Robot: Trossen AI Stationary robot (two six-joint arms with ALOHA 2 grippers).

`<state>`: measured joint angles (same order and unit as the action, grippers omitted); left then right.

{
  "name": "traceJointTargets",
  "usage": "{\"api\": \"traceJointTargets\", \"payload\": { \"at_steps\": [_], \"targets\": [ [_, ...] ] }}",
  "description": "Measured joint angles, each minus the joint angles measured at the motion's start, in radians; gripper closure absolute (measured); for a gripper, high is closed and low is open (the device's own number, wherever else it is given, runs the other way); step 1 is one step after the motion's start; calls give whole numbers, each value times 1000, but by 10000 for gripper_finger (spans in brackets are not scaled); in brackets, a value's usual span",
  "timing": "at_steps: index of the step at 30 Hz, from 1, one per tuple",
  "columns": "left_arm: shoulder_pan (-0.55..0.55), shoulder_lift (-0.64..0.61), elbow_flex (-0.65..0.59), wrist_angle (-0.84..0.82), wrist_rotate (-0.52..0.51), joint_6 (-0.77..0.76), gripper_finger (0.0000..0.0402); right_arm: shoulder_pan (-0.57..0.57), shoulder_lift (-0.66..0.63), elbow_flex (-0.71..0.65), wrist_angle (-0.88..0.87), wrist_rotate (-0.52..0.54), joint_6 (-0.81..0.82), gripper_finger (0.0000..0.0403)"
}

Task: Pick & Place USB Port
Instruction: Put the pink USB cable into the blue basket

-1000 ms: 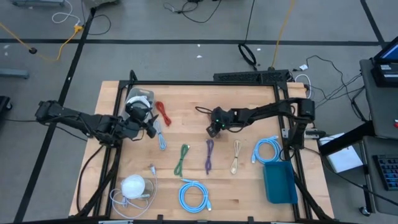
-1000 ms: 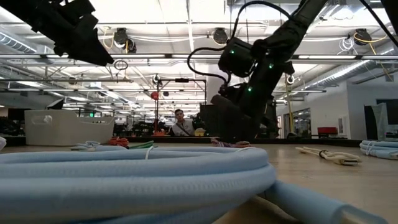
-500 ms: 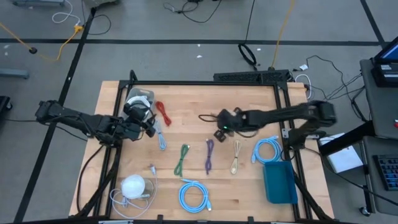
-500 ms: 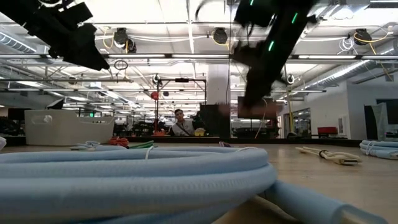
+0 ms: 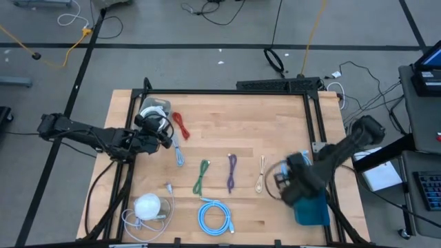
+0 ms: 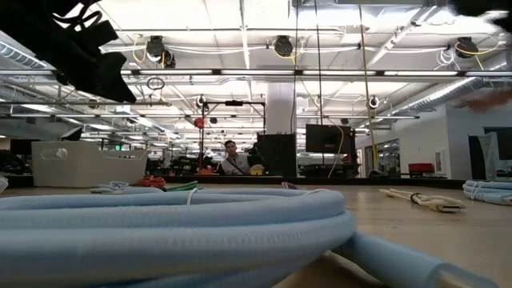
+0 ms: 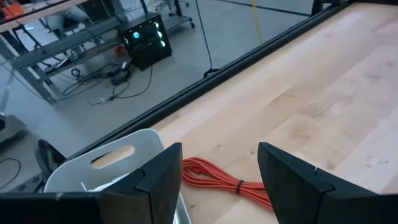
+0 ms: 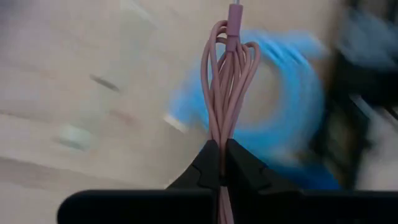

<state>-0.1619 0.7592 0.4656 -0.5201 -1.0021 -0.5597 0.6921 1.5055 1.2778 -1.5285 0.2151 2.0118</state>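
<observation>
- The right gripper (image 8: 219, 163) is pinching a coiled pink USB cable (image 8: 228, 74) between closed fingers, above the blue rectangular bin (image 5: 311, 207) near the wooden desk's (image 5: 275, 117) right edge.
- The left gripper (image 7: 217, 180), fingers partly open and holding nothing, is hovering near the desk's left edge, over a bundled red cable (image 7: 214, 178) beside a white plastic container (image 7: 115, 165).

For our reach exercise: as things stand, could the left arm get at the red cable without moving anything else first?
Probably yes. The left gripper is open, and its wrist view shows the red cable lying just ahead on bare wood. Nothing lies on the cable; the white bin sits beside it. The right gripper is busy far across the table.
</observation>
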Motion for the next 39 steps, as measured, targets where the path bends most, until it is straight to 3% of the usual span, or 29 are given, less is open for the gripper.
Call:
{"api": "traceJointTargets", "payload": {
  "at_steps": [3, 7, 13, 16, 20, 28, 39],
  "targets": [
    [-1, 0, 0, 1, 2, 0, 190, 88, 61, 21, -31, -167, 158, 402],
    [-1, 0, 0, 0, -19, 9, 190, 130, 144, 99, -41, -268, 206, 402],
    [-1, 0, 0, 3, -39, 31, 190, 128, 258, 173, -42, -271, 203, 402],
    [-1, 0, 0, 7, -43, 45, 190, 145, 286, 173, -43, -323, 210, 402],
    [-1, 0, 0, 24, -45, 62, 190, 169, 296, 171, -43, -396, 221, 402],
    [-1, 0, 0, 54, -45, 91, 190, 190, 300, 141, -43, -403, 216, 402],
    [-1, 0, 0, 54, -45, 90, 190, 226, 300, 37, -43, -463, 199, 353]
  ]
}}
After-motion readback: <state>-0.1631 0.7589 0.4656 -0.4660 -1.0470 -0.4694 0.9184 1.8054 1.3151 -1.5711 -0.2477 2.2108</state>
